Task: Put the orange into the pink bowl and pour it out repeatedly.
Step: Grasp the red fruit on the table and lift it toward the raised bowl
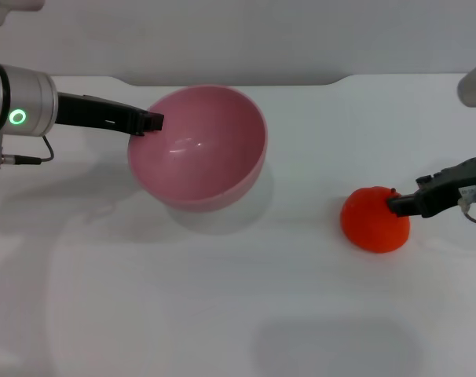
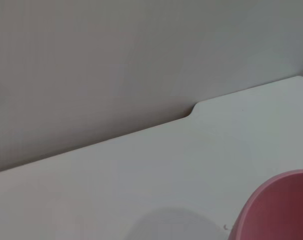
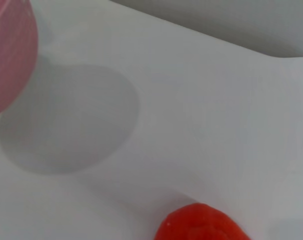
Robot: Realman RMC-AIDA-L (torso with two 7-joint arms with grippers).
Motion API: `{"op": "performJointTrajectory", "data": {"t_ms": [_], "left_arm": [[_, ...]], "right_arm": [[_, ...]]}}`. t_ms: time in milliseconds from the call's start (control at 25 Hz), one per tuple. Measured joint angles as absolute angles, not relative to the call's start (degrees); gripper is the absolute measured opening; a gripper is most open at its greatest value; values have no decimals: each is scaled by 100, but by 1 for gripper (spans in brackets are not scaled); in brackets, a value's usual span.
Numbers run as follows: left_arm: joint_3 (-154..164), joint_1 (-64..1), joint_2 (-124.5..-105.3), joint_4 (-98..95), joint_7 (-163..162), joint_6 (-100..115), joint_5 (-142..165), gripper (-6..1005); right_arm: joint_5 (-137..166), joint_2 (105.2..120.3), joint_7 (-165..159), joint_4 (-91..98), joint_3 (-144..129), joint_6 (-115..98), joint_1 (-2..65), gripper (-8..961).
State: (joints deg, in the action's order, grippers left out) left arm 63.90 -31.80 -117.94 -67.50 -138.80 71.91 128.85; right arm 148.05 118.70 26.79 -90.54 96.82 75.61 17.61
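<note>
The pink bowl (image 1: 199, 149) is held tilted above the white table, its opening facing toward me and nothing inside it. My left gripper (image 1: 148, 122) is shut on its left rim. The bowl's edge also shows in the left wrist view (image 2: 281, 210) and in the right wrist view (image 3: 9, 50). The orange (image 1: 371, 221) rests on the table at the right, well clear of the bowl. My right gripper (image 1: 397, 204) is open above the orange's upper right side. In the right wrist view only the top of the orange (image 3: 201, 225) shows.
The white table (image 1: 222, 314) spreads across the whole view, with its back edge (image 1: 238, 80) and a grey wall behind it. The bowl casts a round shadow (image 3: 66, 120) on the tabletop between the bowl and the orange.
</note>
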Motion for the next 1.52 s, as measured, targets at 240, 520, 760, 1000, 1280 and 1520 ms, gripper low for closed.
{"op": "performJointTrajectory", "data": {"t_ms": [240, 520, 760, 1000, 1280, 1520], "left_arm": [[6392, -3162, -11795, -6769, -13892, 7217, 12877, 47], [6389, -3165, -11795, -6783, -13903, 7228, 12867, 47], [6393, -3195, -11795, -6786, -13904, 7241, 12833, 47], [6466, -3207, -11795, -6792, -13910, 7243, 12814, 47], [6518, -3182, -11802, -6794, -13913, 7243, 12755, 47], [6540, -3161, -11804, -6793, -13913, 7236, 12741, 47]], "right_arm": [[14806, 11873, 2681, -8809, 9579, 7435, 1879, 603], [14810, 11869, 2681, -8479, 9525, 7238, 1938, 602], [14816, 11859, 2681, -8251, 9523, 7039, 1975, 600], [14819, 11850, 2694, -8031, 9460, 6848, 2034, 598], [14819, 11848, 2772, -7775, 9221, 6593, 2133, 596], [14827, 11865, 2932, -7674, 9009, 6440, 2165, 594]]}}
